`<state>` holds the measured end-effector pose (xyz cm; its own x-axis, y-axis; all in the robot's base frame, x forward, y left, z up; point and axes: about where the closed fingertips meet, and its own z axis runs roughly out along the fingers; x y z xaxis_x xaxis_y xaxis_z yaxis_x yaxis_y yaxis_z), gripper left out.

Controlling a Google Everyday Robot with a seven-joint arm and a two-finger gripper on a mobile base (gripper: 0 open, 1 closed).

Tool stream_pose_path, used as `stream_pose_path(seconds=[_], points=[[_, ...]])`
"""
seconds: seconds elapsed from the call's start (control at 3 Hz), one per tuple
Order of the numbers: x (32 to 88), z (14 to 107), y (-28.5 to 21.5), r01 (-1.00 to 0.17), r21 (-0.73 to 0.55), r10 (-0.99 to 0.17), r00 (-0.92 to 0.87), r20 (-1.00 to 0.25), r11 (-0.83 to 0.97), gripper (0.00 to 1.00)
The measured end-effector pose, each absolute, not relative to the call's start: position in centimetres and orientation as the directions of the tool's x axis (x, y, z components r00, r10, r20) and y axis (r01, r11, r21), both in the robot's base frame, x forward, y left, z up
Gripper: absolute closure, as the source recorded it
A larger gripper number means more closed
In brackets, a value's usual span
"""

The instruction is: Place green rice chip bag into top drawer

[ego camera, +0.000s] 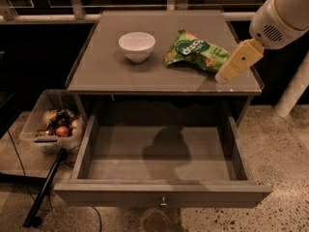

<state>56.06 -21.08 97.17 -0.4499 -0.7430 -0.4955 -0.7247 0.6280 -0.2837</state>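
Dim, seemingly overhead light; jaws near tabletop's (96,71) right edge; shadow (166,146) inside drawer (120,193).

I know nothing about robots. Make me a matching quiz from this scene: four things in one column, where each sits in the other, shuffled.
Things:
1. green rice chip bag
2. white bowl
3. top drawer
4. gripper

Places:
A. pulled open below the tabletop
B. at the tabletop's right front edge, just right of the bag
C. lying on the tabletop, right of the middle
D. standing on the tabletop, left of the bag

Pairs: 1-C, 2-D, 3-A, 4-B
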Motion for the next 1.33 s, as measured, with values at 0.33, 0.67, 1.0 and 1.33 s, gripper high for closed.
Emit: stream_pose_path(seconds=[0.33,0.67,1.0,1.33], points=[[56.2,97.5,-20.3,-0.74,-0.315,-0.758,-0.385,-0.527,0.594,0.0],[58.2,97.4,-19.2,-0.747,-0.36,-0.755,-0.28,-0.592,0.559,0.0],[60.5,97.1,-18.1,-0.744,-0.395,-0.751,-0.212,-0.626,0.54,0.0],[62.2,96.6,-17.5,-0.739,-0.423,-0.761,-0.184,-0.622,0.524,0.0]])
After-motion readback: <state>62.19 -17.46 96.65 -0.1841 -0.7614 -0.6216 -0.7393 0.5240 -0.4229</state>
